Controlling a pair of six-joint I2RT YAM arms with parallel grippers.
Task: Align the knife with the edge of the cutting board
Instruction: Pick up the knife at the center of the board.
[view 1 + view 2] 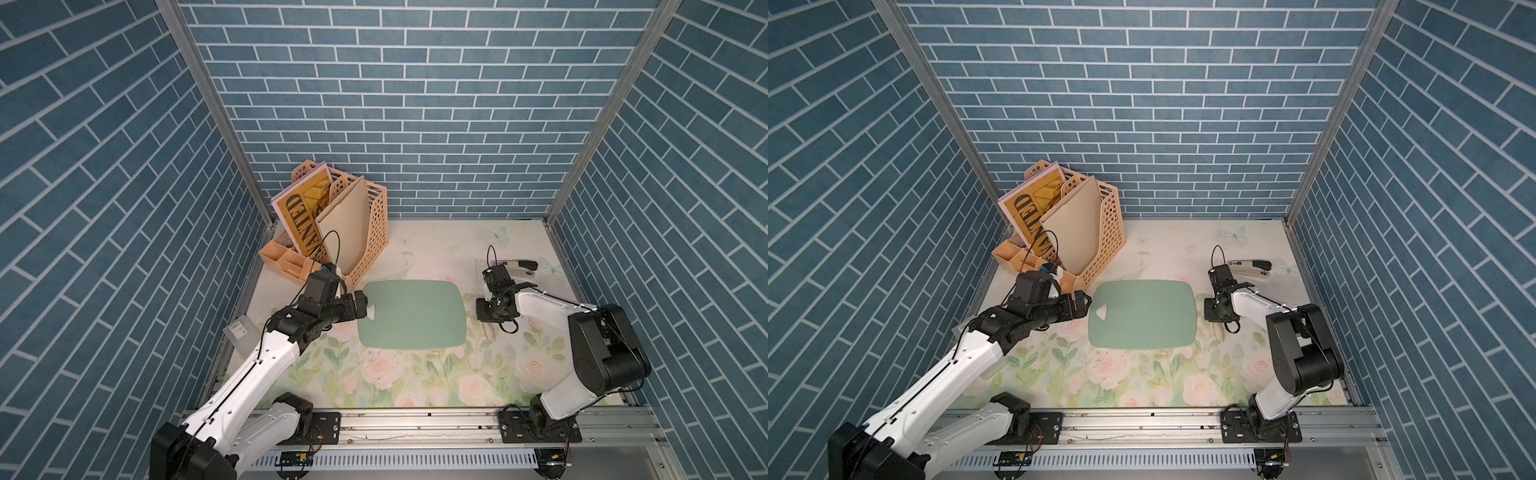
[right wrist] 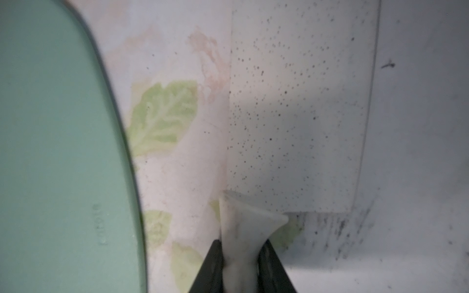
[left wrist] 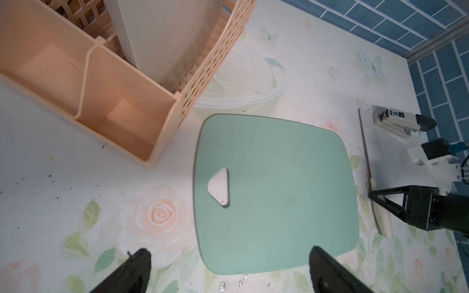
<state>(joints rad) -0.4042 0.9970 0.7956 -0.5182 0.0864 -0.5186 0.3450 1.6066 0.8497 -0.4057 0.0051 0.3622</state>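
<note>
The mint-green cutting board (image 1: pixel 411 313) lies flat mid-table, its triangular hole (image 3: pixel 219 189) near the left short edge. The knife lies on the cloth just right of the board, with a strip of cloth between them. Its broad pale speckled blade (image 2: pixel 299 114) points toward the back wall, and its cream handle (image 3: pixel 382 220) toward the front. My right gripper (image 2: pixel 242 243) is shut on the handle close to the blade; it shows in both top views (image 1: pixel 484 311) (image 1: pixel 1212 309). My left gripper (image 3: pixel 229 256) hangs open by the board's left end (image 1: pixel 365 305), holding nothing.
A black-and-silver stapler (image 1: pixel 515 266) sits behind the right gripper, close to the blade's far end. A peach desk organiser (image 1: pixel 332 232) with folders stands at the back left, close to the left wrist. Blue brick walls close in three sides.
</note>
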